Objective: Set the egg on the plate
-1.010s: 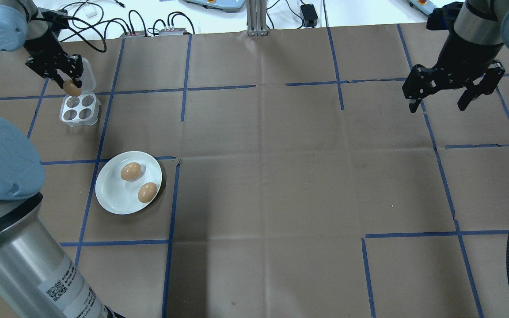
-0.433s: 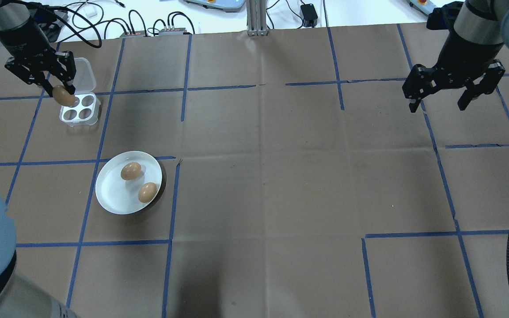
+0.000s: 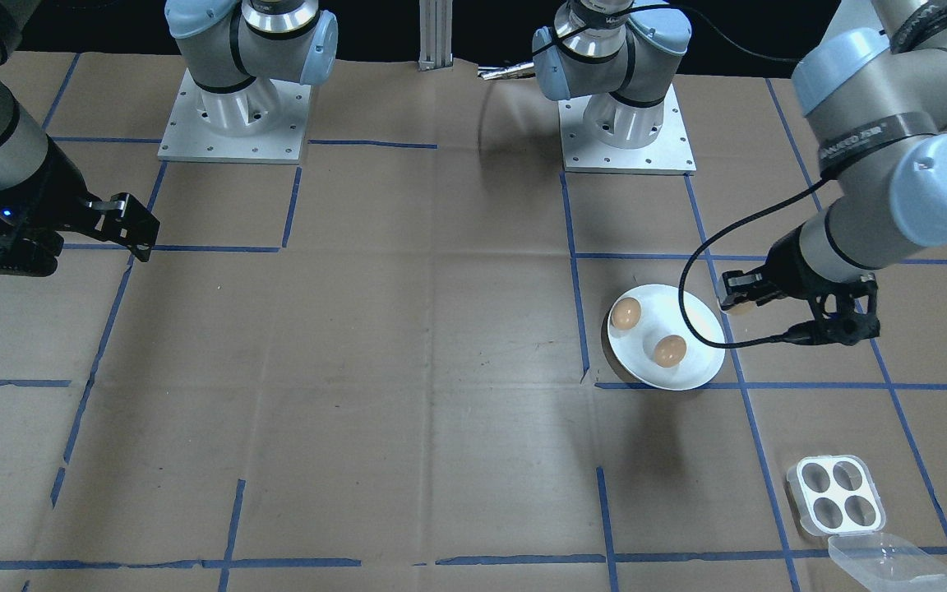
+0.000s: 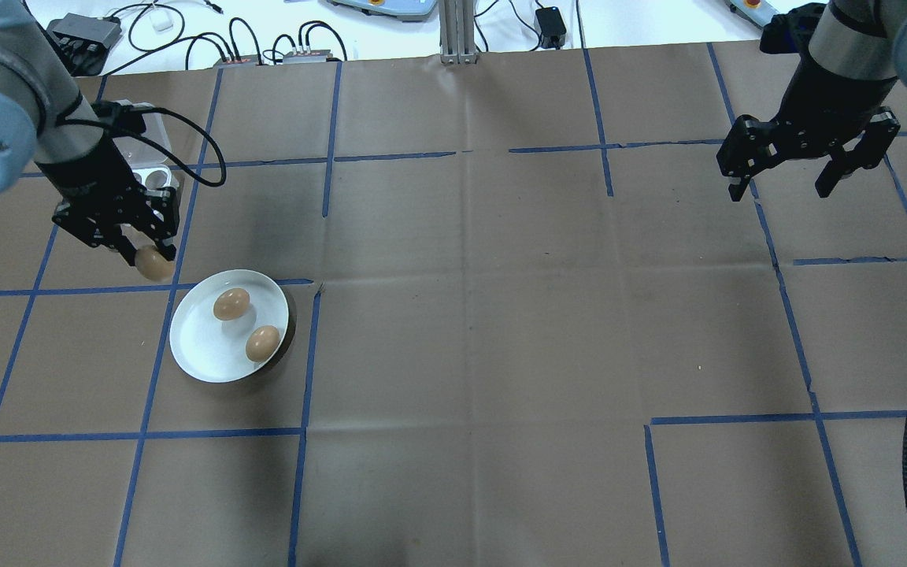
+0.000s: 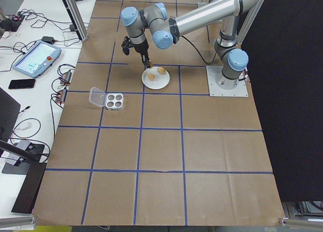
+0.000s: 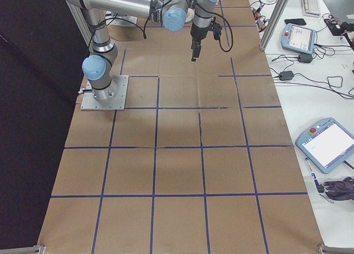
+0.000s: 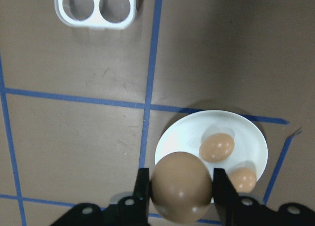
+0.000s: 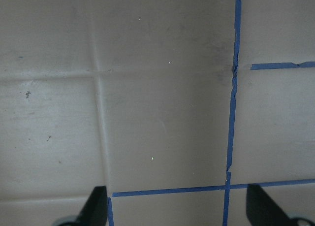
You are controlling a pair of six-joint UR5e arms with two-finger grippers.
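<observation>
A brown egg [image 4: 154,264] is clamped between the two fingers of the left gripper [image 4: 150,262], held in the air just off the far-left edge of the white plate [image 4: 195,358]. In the left wrist view the egg [image 7: 181,186] is seen nearly round, so its long axis cannot be told for certain. The left gripper is pointed down at the tabletop [image 4: 469,315], its arm reaching in from the left with a black cable looped beside the wrist. Beyond the plate, partly hidden behind that arm, a clear four-hole egg tray [image 3: 838,496] is set with its lid [image 3: 889,562] lying open; its holes are seen unfilled in the front-facing view. On the plate two more brown eggs lie apart: one [image 4: 231,304] toward the far side, its long axis slanting to the far right, and one [image 4: 262,342] nearer the right rim, slanted likewise. Far to the right of the plate, the right gripper [image 4: 788,185] is held above the tabletop with its fingers spread wide and nothing between them. The tabletop is covered in brown paper marked into squares with blue tape [image 4: 308,354]. Cables [image 4: 186,31] are seen on a white surface past the far edge.
</observation>
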